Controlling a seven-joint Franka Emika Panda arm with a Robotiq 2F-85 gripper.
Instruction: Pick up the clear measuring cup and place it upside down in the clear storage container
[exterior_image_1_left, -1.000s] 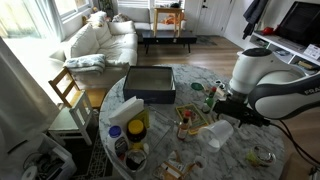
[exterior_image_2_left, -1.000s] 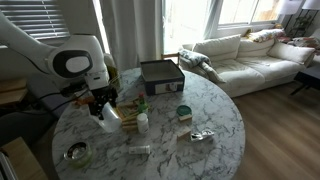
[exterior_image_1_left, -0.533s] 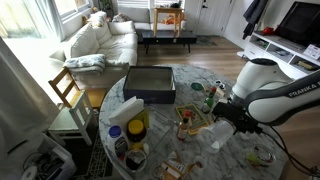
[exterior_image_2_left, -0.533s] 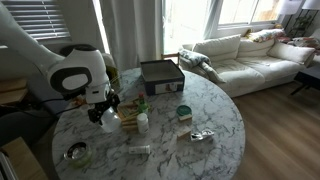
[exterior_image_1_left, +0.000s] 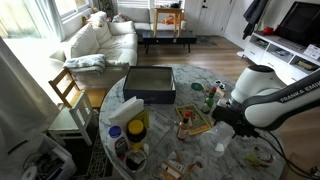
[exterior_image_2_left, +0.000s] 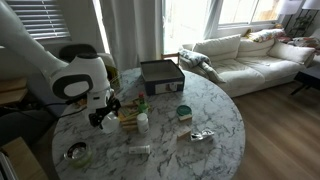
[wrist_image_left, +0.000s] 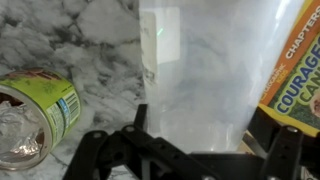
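A bulky white arm (exterior_image_1_left: 268, 95) with dark joints ends in a black hand (exterior_image_2_left: 103, 113).

Glossy marble-patterned table (exterior_image_2_left: 215, 118), clear smooth plastic measuring cup (wrist_image_left: 200, 70), dark smoky plastic storage container (exterior_image_1_left: 150, 82).

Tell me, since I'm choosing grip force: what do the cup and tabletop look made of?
The cup looks like clear plastic, possibly glass: the marble veining shows through its smooth wall in the wrist view. The tabletop looks like polished white marble or a marble-look laminate, with grey veins and a soft sheen; which one cannot be told.
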